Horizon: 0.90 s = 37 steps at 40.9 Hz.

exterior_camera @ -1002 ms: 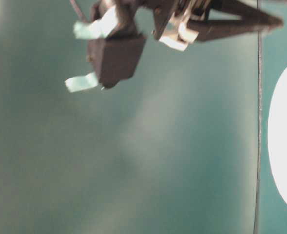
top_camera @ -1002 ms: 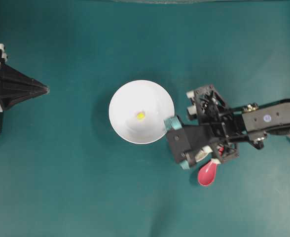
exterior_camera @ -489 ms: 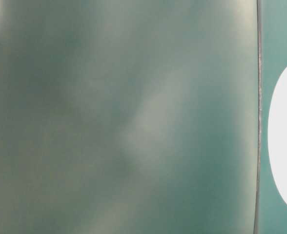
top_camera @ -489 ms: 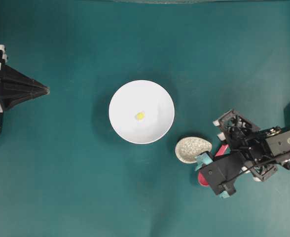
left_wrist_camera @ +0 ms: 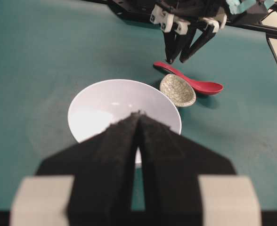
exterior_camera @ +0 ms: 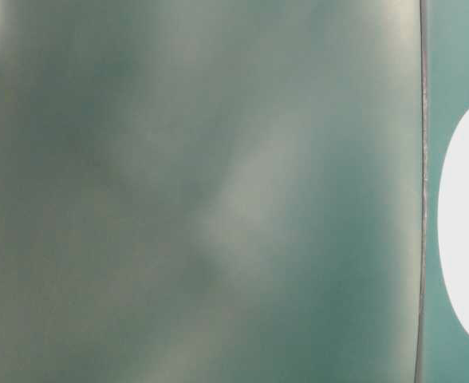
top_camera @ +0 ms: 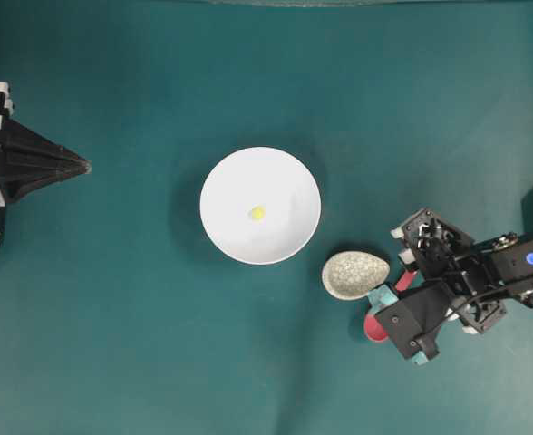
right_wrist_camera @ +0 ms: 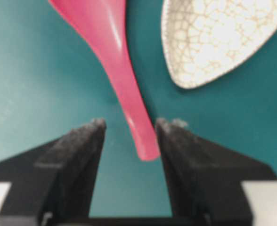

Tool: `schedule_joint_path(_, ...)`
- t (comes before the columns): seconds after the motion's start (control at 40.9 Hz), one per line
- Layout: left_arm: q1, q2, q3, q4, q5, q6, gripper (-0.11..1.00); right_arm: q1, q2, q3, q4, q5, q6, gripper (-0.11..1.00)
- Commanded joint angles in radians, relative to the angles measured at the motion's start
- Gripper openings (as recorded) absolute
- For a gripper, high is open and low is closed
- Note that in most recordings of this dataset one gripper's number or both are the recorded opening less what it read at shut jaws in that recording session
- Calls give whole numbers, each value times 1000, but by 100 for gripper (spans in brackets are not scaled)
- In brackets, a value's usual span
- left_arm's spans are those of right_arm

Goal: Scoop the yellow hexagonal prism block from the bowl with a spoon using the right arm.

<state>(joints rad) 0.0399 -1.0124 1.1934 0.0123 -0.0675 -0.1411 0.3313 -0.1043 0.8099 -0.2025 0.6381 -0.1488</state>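
Note:
The tiny yellow hexagonal prism block (top_camera: 257,213) lies near the middle of the white bowl (top_camera: 223,181); the bowl (left_wrist_camera: 101,106) also shows in the left wrist view. The pink-red spoon (top_camera: 373,328) lies on the mat right of the bowl, its scoop partly under the right arm. My right gripper (right_wrist_camera: 129,125) hangs open over the spoon (right_wrist_camera: 122,70), one finger on each side of the handle's end without touching it. From the left wrist view that gripper (left_wrist_camera: 185,59) points down at the spoon (left_wrist_camera: 197,84). My left gripper (top_camera: 83,165) rests shut at the far left.
A speckled beige spoon rest (top_camera: 354,274) sits between bowl and spoon, close beside the spoon's handle (right_wrist_camera: 214,37). The table-level view is a blur of green mat with the bowl (exterior_camera: 467,223) at its right edge.
The right arm swung from beside the bowl down and right to the spoon, uncovering the spoon rest and leaving the table-level view. In the last half second it barely shifted.

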Motion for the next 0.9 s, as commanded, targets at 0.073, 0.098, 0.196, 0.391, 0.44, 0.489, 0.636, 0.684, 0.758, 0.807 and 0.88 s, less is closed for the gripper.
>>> schedule_joint_path(0.073,3,9,-15,3,-6,2,-1,-14,21,-11,-17,-55,-2,52)
schedule_joint_path(0.098,3,9,-15,3,-6,2,-1,-17,26,-12,-20,-58,-2,52)
schedule_joint_path(0.196,3,9,-15,3,-6,2,-1,-28,43,-12,-23,-83,-2,52)
schedule_joint_path(0.391,3,9,-15,3,-6,2,-1,-35,78,-15,-23,-123,-2,52)
schedule_joint_path(0.44,3,9,-15,3,-5,2,-1,-35,83,-14,-21,-127,-2,52)
schedule_joint_path(0.489,3,8,-15,3,-6,2,-1,-35,86,-15,-21,-130,-2,52)
schedule_joint_path(0.636,3,8,-17,3,-6,2,-1,-35,86,-15,-11,-133,3,50)
schedule_joint_path(0.684,3,9,-17,3,-6,2,-1,-37,86,-15,-2,-132,3,50)
schedule_joint_path(0.758,3,9,-15,3,-5,2,-1,-34,86,-17,9,-129,3,48)
schedule_joint_path(0.807,3,9,-17,3,-5,2,-1,-32,84,-18,14,-129,3,46)
schedule_joint_path(0.88,3,9,-15,5,-5,2,-1,-29,80,-20,23,-127,3,41)
